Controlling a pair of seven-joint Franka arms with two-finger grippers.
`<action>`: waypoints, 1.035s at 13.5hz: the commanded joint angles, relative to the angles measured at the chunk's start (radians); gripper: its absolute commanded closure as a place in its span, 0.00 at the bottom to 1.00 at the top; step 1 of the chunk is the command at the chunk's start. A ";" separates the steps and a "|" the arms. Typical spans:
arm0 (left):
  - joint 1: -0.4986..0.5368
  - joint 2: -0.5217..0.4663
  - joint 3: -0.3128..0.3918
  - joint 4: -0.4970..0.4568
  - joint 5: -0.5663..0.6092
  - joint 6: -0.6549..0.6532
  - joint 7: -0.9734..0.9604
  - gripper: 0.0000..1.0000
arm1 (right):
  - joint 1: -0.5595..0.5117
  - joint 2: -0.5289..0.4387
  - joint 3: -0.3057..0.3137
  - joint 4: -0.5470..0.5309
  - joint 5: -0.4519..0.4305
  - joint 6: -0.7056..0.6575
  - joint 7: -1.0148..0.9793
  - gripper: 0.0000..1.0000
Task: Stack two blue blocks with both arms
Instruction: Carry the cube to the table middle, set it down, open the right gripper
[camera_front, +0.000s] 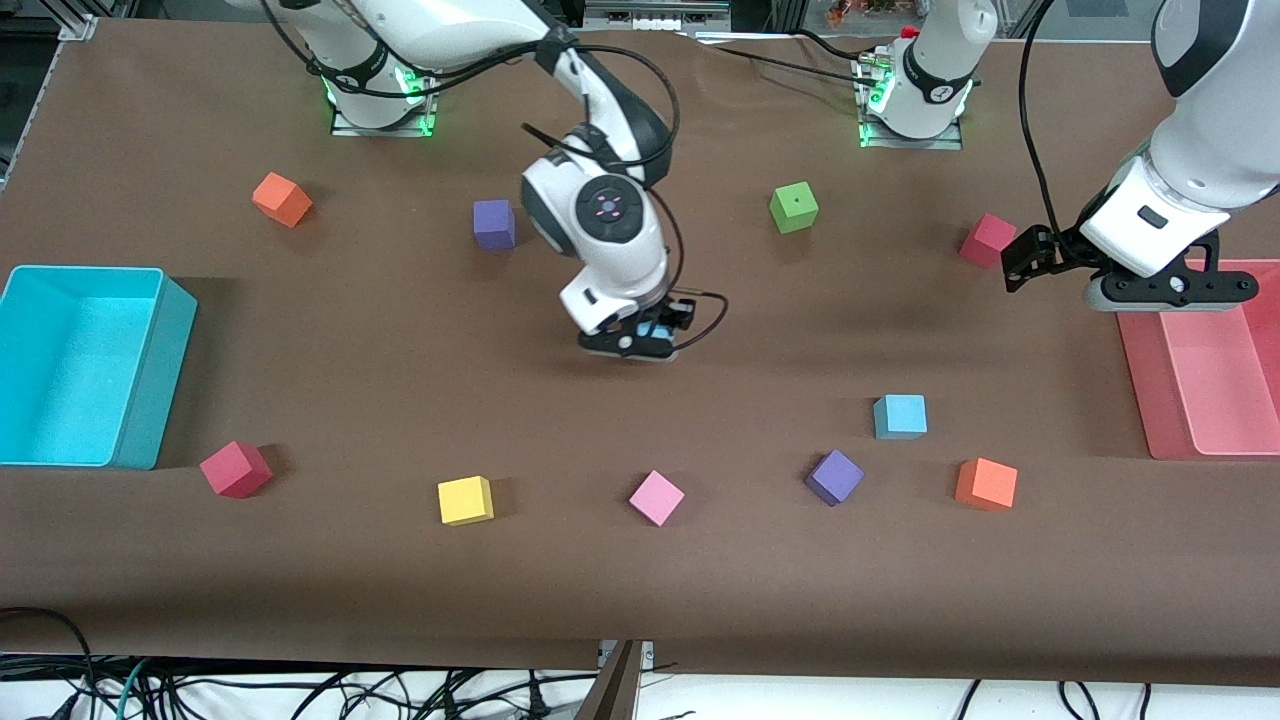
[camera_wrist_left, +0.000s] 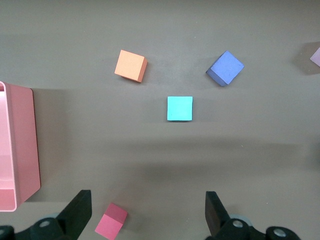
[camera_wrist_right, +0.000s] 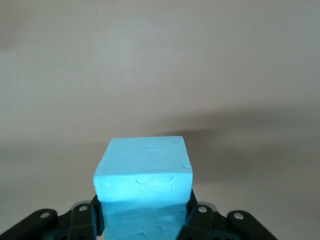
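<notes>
One blue block (camera_wrist_right: 143, 172) is clamped between the fingers of my right gripper (camera_front: 640, 342), which is shut on it low over the middle of the table; a sliver of that block (camera_front: 657, 328) shows under the wrist. The other blue block (camera_front: 900, 416) (camera_wrist_left: 179, 108) lies free on the table, toward the left arm's end. My left gripper (camera_front: 1170, 292) (camera_wrist_left: 147, 216) hangs open and empty at the edge of the pink tray (camera_front: 1136, 380), above a red cube (camera_wrist_left: 111, 221).
A cyan bin (camera_front: 150, 380) stands at the right arm's end. Around the free blue block lie a purple cube (camera_front: 834, 476) and an orange cube (camera_front: 986, 483). Red (camera_front: 236, 468), yellow (camera_front: 465, 500), pink (camera_front: 656, 497), green (camera_front: 794, 207), purple (camera_front: 494, 223) and orange (camera_front: 282, 199) cubes are scattered about.
</notes>
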 joint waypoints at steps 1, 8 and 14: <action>-0.005 0.012 0.005 0.026 -0.018 -0.018 -0.001 0.00 | 0.024 0.072 -0.003 0.034 0.014 0.044 0.037 0.58; -0.005 0.012 0.005 0.026 -0.018 -0.018 -0.001 0.00 | 0.058 0.128 -0.003 0.032 0.011 0.046 0.044 0.10; -0.005 0.012 0.005 0.026 -0.018 -0.018 -0.001 0.00 | 0.018 0.054 -0.017 0.064 -0.019 -0.033 -0.132 0.00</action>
